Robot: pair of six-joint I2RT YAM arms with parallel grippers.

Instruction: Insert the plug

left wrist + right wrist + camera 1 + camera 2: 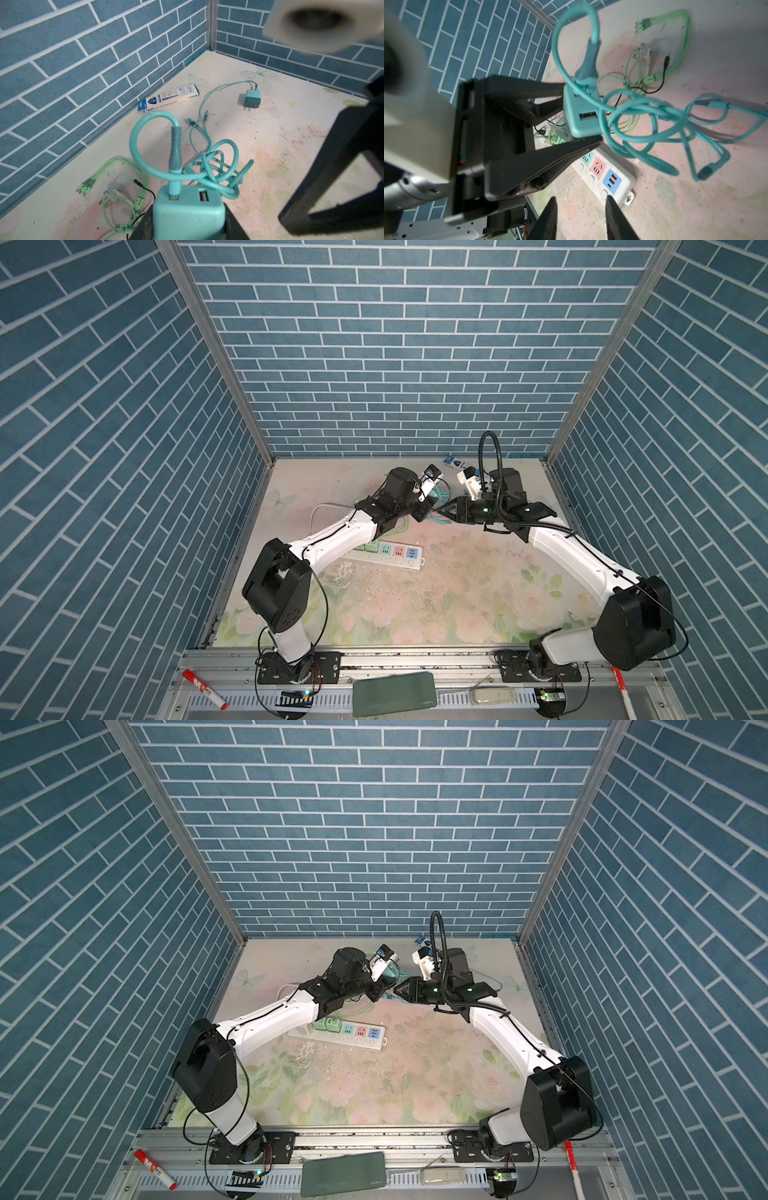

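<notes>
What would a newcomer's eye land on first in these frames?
The teal charger clamped in the left gripper mid-air toward the back of the table, its tangled teal cable trailing down. The right gripper faces it close by, fingers apart and empty. Nearer the front lies a white power strip with pastel sockets, all boxed in by blue brick walls.

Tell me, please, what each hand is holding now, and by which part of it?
The left hand clamps the teal charger by two opposite sides of its body. The right hand holds nothing; its jaws stand apart.
</notes>
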